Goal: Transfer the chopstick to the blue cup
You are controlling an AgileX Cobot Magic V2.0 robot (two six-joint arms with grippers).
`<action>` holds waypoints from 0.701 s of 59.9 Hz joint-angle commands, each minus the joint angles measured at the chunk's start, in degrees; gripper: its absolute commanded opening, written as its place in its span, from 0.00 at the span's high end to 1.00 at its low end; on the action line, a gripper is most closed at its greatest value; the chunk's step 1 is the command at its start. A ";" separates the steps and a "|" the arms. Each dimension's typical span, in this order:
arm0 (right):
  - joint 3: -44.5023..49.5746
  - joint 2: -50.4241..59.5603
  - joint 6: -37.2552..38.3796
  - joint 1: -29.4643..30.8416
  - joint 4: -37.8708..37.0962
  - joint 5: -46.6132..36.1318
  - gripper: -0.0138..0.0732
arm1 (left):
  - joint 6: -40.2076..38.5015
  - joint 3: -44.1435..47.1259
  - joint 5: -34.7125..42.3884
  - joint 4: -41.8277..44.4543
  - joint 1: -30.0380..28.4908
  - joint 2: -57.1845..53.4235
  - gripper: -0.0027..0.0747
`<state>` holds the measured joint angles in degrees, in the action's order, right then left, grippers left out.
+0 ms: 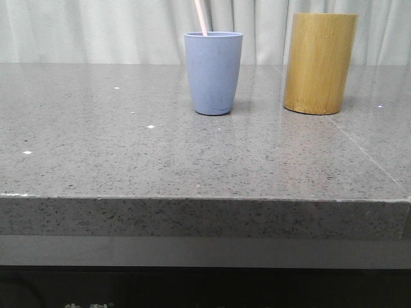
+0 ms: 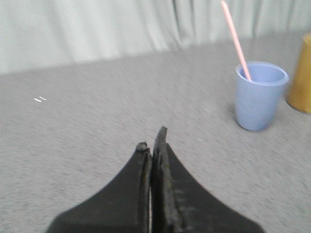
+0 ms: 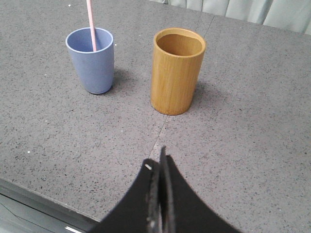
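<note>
The blue cup (image 1: pixel 214 73) stands upright on the grey stone table, left of a bamboo cylinder. A pale pink chopstick (image 1: pixel 201 17) leans inside the cup, its top running out of the front view. The left wrist view shows the same cup (image 2: pixel 259 95) with the chopstick (image 2: pixel 235 39) slanting up out of it. My left gripper (image 2: pixel 153 141) is shut and holds nothing, well short of the cup. From the right wrist I see the cup (image 3: pixel 91 59) and chopstick (image 3: pixel 91 24). My right gripper (image 3: pixel 158 158) is shut and bare, near the table's front edge. Neither gripper shows in the front view.
The yellow-brown bamboo cylinder (image 1: pixel 319 63) stands right of the cup, open-topped and showing nothing inside (image 3: pixel 177 70). A seam (image 3: pixel 160 131) runs across the tabletop. The table's front edge (image 1: pixel 205 199) is near the camera. Pale curtains hang behind.
</note>
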<state>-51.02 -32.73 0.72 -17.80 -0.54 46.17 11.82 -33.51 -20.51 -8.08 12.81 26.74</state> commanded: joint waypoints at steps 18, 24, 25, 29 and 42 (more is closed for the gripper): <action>-1.35 -0.13 0.11 0.35 -0.58 -3.59 0.92 | -1.43 20.13 14.24 0.53 -4.98 -19.95 0.99; -1.35 -0.13 0.11 0.35 -0.58 -3.59 0.92 | -6.25 23.77 15.82 4.36 -5.49 -22.69 0.99; -1.35 -0.13 0.11 0.35 -0.58 -3.59 0.92 | -7.10 24.18 16.06 5.10 -5.50 -22.98 0.99; -1.35 -0.13 0.11 0.35 -0.58 -3.56 0.92 | -11.82 26.03 16.23 9.15 -6.24 -24.03 0.99; -1.35 -0.13 0.11 0.35 -0.58 -3.57 0.92 | -13.15 30.52 17.25 7.13 -8.87 -27.71 0.99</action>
<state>-51.02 -32.73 0.72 -17.80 -0.54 46.34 -0.32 -2.66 -9.41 0.42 4.65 -0.09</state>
